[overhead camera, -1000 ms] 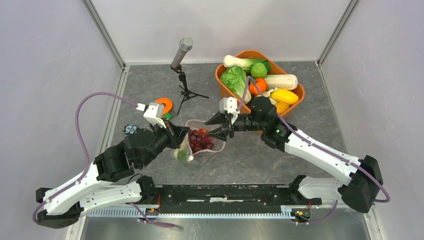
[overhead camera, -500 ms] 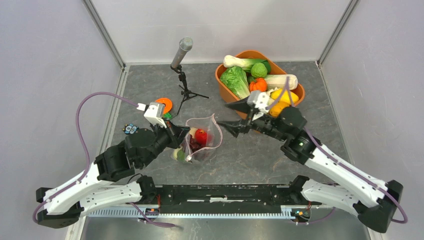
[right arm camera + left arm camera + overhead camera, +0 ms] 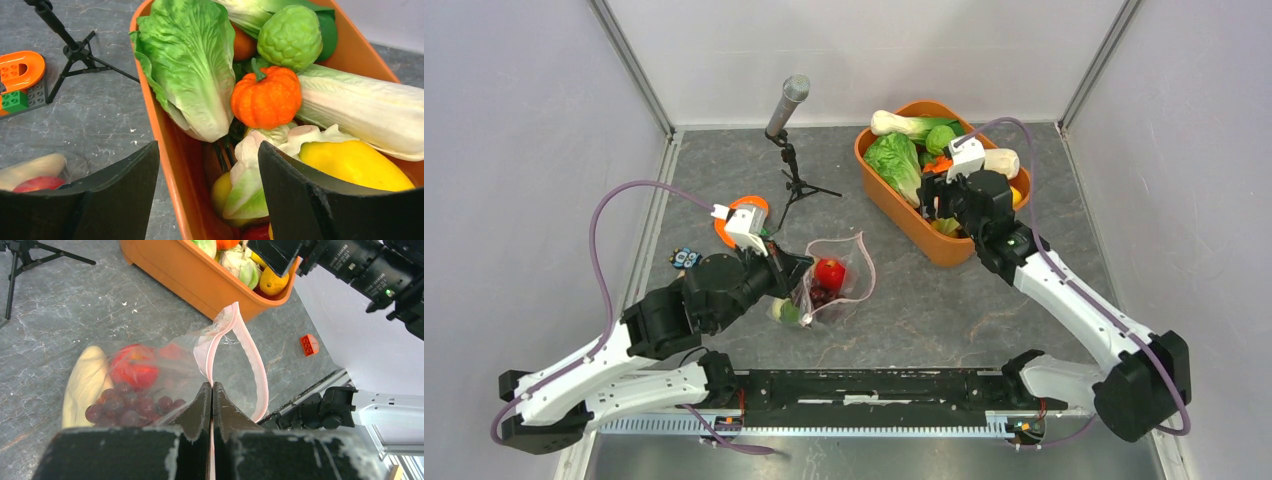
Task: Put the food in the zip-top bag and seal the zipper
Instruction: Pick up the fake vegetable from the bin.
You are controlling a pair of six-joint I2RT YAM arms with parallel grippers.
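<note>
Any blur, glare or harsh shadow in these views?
Top external: even light, soft shadows, sharp. Left wrist: the shut left tool is blurred at the near edge, and the clear crinkly plastic bag hazes the glossy red toy fruit inside. Right wrist: the orange toy pumpkin is crisp; the open right tool shows dark and soft.

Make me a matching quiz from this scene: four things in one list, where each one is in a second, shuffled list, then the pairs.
1. grape bunch
2. orange pumpkin
3. microphone
4. left end effector

A. in the orange tub
B. shut on the zip-top bag at its edge
C. inside the zip-top bag
D. standing on the table

Pairs: 1-C, 2-A, 3-D, 4-B
</note>
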